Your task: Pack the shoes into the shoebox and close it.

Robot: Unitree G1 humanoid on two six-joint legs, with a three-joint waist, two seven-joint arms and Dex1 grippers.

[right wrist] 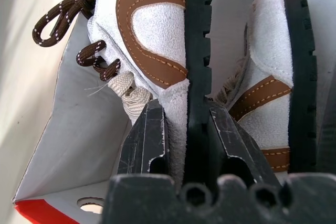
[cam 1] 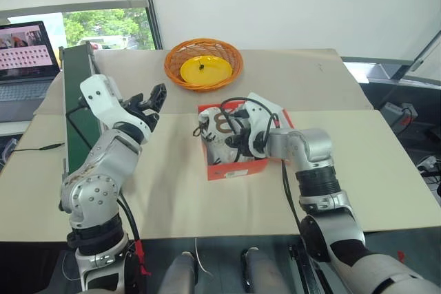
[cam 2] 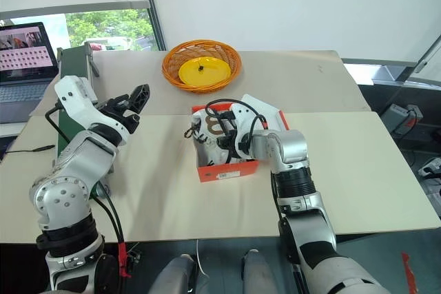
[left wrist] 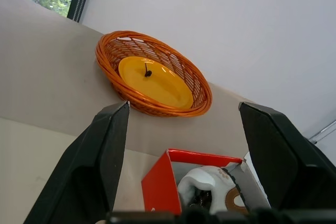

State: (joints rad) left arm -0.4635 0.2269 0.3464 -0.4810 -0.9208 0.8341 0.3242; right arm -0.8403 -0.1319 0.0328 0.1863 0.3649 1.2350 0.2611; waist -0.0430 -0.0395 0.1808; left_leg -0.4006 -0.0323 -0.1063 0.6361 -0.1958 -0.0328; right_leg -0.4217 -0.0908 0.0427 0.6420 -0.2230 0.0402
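I have the right tool (right wrist: 184,129) pinched on the toe of one of the shoes (right wrist: 157,35), lowering it on its side beside its mate inside the shoebox (cam 1: 234,168), while my left tool (left wrist: 184,156) waits wide open and empty, just short of the box, ready for the lid.

Head pair looking down over table (cam 1: 207,197); wrist views close, all sharing red shoebox (cam 1: 234,168).
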